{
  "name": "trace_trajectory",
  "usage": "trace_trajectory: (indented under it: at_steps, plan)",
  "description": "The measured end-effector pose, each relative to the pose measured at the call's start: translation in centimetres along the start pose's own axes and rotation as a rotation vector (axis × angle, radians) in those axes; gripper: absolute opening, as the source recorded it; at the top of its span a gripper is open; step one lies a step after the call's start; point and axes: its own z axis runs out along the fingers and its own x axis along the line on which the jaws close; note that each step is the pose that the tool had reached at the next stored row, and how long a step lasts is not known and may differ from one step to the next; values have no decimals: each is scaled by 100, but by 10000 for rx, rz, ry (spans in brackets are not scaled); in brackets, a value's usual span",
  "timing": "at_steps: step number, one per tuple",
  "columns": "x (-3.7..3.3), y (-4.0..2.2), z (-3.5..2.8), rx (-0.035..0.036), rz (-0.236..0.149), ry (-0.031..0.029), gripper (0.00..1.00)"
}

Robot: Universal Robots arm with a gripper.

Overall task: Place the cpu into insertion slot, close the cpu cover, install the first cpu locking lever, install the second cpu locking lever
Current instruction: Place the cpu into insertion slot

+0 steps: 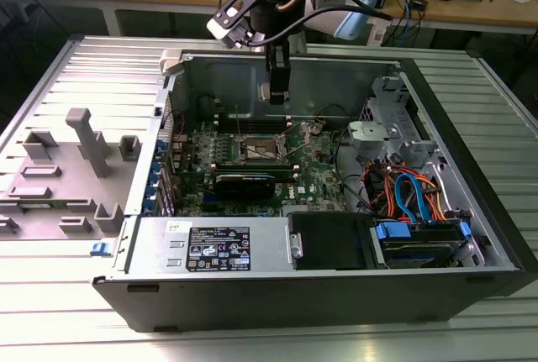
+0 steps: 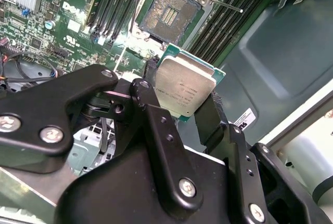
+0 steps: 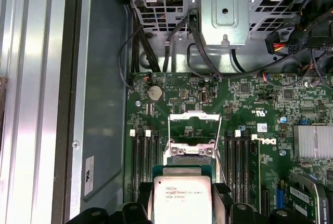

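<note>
My gripper (image 2: 182,102) is shut on the cpu (image 2: 184,91), a small square chip with a silver-grey top, pinched by its two edges between the black fingers (image 2: 210,120). In the exterior view the gripper (image 1: 276,91) hangs inside the open computer case, above the motherboard. The insertion slot (image 2: 169,13) lies bare on the green board a short way beyond the chip, its dark centre uncovered. In the first wrist view the cpu (image 3: 180,195) sits just short of the insertion slot (image 3: 190,152). The cpu cover (image 3: 193,116) stands swung up behind it. Thin locking levers (image 3: 222,164) stick out beside the socket.
Memory slots (image 3: 143,156) flank the socket on both sides. A black graphics card (image 1: 244,184) lies near the case front, beside the power supply (image 1: 214,246). A drive cage with blue and orange cables (image 1: 412,198) fills the exterior view's right. Grey fixtures (image 1: 80,156) stand outside the case.
</note>
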Motion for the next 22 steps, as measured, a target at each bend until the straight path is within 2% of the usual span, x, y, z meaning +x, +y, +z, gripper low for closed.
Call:
trace_trajectory:
  at_steps: [10, 22]
  plan:
    - [-7, -7, 99, 0, 0, -1, 54]
    - [-9, -8, 112, -2, 0, 3, 54]
